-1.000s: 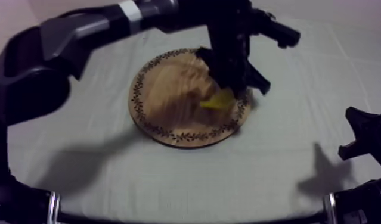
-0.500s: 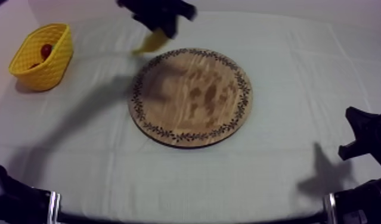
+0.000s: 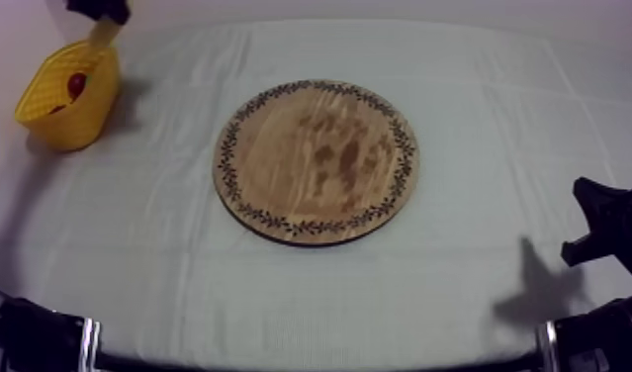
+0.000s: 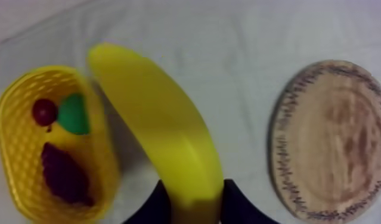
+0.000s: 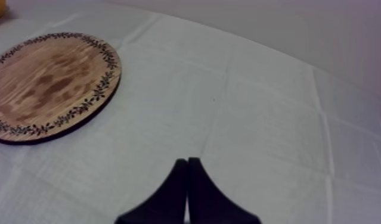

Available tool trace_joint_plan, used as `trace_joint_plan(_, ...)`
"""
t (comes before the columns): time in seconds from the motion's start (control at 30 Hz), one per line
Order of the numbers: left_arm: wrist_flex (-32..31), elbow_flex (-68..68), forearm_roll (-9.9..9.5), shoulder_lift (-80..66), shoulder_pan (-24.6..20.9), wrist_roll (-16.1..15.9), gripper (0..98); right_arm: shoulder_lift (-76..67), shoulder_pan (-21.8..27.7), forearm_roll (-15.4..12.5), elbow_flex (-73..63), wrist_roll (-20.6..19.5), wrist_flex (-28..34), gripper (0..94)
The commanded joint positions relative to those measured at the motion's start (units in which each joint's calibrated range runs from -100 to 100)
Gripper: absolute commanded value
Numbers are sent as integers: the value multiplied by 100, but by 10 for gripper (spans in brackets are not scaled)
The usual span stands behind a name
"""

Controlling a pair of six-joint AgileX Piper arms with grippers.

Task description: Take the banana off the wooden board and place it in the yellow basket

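moved: banana (image 4: 163, 137) has gone from the wooden board (image 3: 316, 161) to above the yellow basket (image 3: 77, 124), far left corner of the table (image 3: 478, 297) | left claw (image 4: 195, 205): squeezing the banana | right claw (image 5: 187, 173): pinched together, holds nothing

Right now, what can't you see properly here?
- Top view: the left hand is cut off by the picture's edge and covers most of the banana.
- Top view: the wall of the yellow basket hides what lies beside the small red fruit.
- Left wrist view: the banana hides part of the basket's rim; the green fruit is of unclear kind.
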Motion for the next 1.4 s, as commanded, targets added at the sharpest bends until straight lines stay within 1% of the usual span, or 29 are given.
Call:
trace_joint_plan(0.0, 0, -20, -2, 70, -580, -157, 108, 3, 1, 0, -3, 1, 3, 2)
trace_joint_plan(0.23, 0, -245, -7, 438, -1135, -417, 143, 3, 1, 0, -3, 1, 3, 2)
trace_joint_plan(0.33, 0, -402, -11, 594, -1254, -484, 197, 3, 1, 0, -3, 1, 3, 2)
trace_joint_plan(0.4, 0, -490, -13, 687, -1307, -509, 294, 3, 1, 0, -3, 1, 3, 2)
trace_joint_plan(0.43, 0, -519, -14, 725, -1327, -517, 366, 3, 1, 0, -3, 1, 3, 2)
trace_joint_plan(0.53, 0, -530, -76, 798, -1359, -493, 633, 3, 1, 0, -3, 1, 3, 2)
trace_joint_plan(0.6, 0, -513, -134, 818, -1360, -468, 753, 3, 1, 0, -3, 1, 3, 2)
trace_joint_plan(0.7, 0, -451, -188, 756, -1354, -443, 854, 3, 1, 0, -3, 1, 3, 2)
trace_joint_plan(0.8, 0, -324, -199, 502, -1352, -411, 891, 3, 1, 0, -3, 1, 3, 2)
trace_joint_plan(0.93, -103, 0, -193, -208, -1327, -304, 880, 3, 1, 0, -3, 1, 3, 2)
trace_joint_plan(1.03, -257, 378, -190, -963, -1273, -201, 823, 3, 1, 0, -3, 1, 3, 2)
trace_joint_plan(1.13, -409, 812, -190, -1764, -1198, -109, 711, 3, 1, 0, -3, 1, 3, 2)
trace_joint_plan(1.23, -606, 1303, -208, -2580, -1088, -5, 570, 3, 1, 0, -3, 1, 3, 2)
trace_joint_plan(1.37, -1024, 2133, -213, -3687, -937, 121, 387, 3, 1, 0, -3, 1, 3, 2)
